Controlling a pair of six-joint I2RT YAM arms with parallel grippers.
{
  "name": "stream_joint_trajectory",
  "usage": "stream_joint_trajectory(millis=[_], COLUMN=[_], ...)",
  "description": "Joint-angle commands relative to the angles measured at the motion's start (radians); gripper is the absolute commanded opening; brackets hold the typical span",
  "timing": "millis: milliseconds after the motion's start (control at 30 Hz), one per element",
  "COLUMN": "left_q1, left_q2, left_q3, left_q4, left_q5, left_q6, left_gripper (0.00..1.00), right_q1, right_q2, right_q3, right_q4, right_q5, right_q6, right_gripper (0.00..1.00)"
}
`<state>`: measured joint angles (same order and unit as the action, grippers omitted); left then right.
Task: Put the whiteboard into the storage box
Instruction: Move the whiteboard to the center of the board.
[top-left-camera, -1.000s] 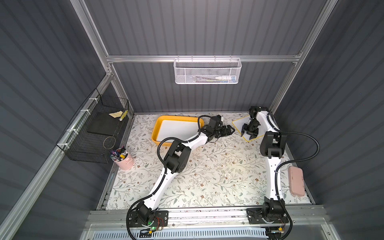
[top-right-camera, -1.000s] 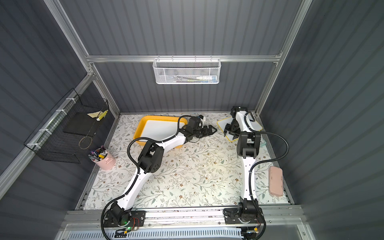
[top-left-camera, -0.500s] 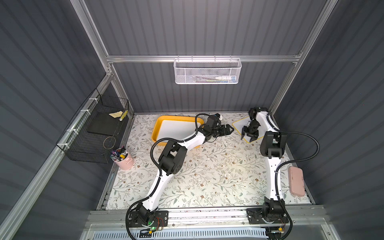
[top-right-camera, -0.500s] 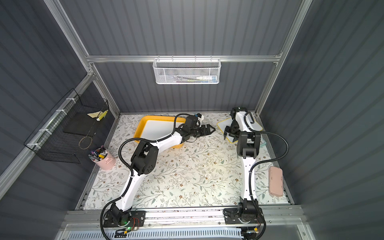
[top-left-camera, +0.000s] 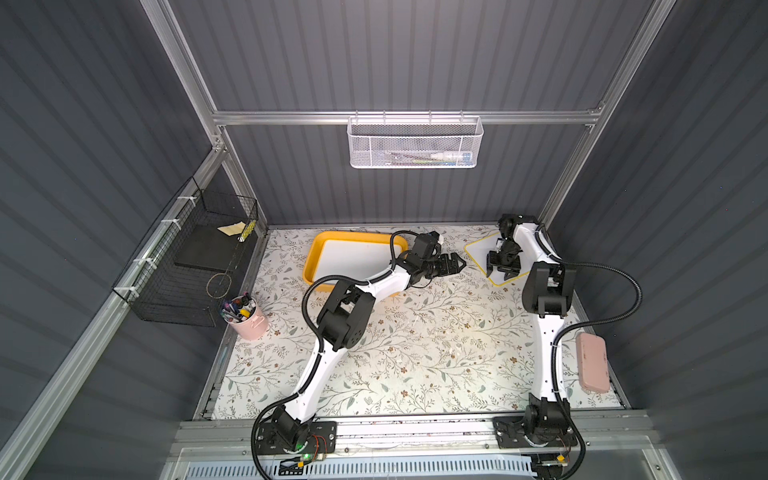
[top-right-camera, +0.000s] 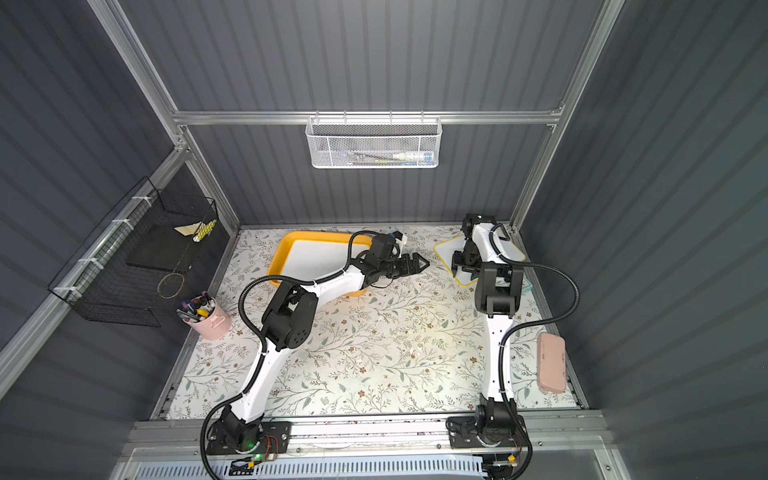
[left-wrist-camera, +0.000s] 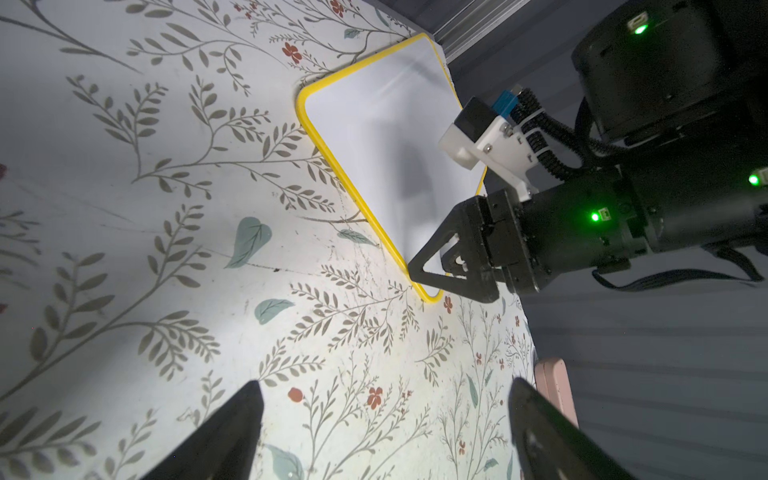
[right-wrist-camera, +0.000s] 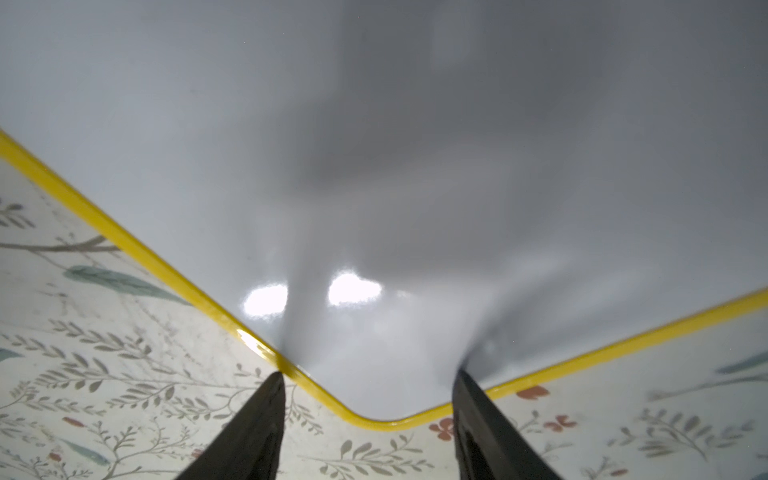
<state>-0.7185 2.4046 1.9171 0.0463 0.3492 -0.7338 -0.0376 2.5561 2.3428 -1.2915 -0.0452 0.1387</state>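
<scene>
The yellow-rimmed white whiteboard (right-wrist-camera: 374, 166) lies at the desk's (top-left-camera: 415, 353) far right corner, well apart from the shallow yellow-orange plastic storage box (top-left-camera: 309, 262), and with the right claw (right-wrist-camera: 369, 376) spread astride its corner and the left claw (left-wrist-camera: 384, 382) gaping empty, the thin board may skid, not lift.

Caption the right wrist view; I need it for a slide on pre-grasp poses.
Right gripper, jaws open, poised at a rounded corner of the yellow-rimmed whiteboard lying on the floral tabletop.
</scene>
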Motion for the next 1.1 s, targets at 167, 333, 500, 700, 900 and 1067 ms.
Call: stream_joint_trajectory(millis=[167,333,500,700,900,1067], left_q1=[0.002,0.002,0.002,0.002,0.002,0.002], left_q2=[-0.034,-0.041,-0.052,-0.053,-0.061,-0.070], left_q3=[-0.013,-0.027,-0.057,-0.061,-0.071,-0.084], left_q4=[-0.002,0.001,0.022,0.031,0.034,0.034], left_q5=[0.016,0.011,0.010,0.015,0.015,0.015], left_q6=[0.024,0.027,0.019,0.011,0.013,0.018], left_gripper=[0.92,0.92,0.92,0.92,0.92,0.92], right_q1=[-0.004,-0.002,0.002,0.004,0.004,0.007], right_q2=[0.052,0.004,-0.052,-0.112,-0.166,-0.181], right_q3=[-0.103,-0.197,-0.317,-0.442,-0.538,-0.551], right_q4=[0.081,0.110,0.132,0.172,0.218,0.224], right_q5=[-0.081,-0.110,-0.108,-0.104,-0.093,-0.085], right_q6=[-0.067,-0.053,-0.045,-0.031,-0.009,-0.004], right_gripper=[0.63,0.62,0.62,0.63,0.62,0.62])
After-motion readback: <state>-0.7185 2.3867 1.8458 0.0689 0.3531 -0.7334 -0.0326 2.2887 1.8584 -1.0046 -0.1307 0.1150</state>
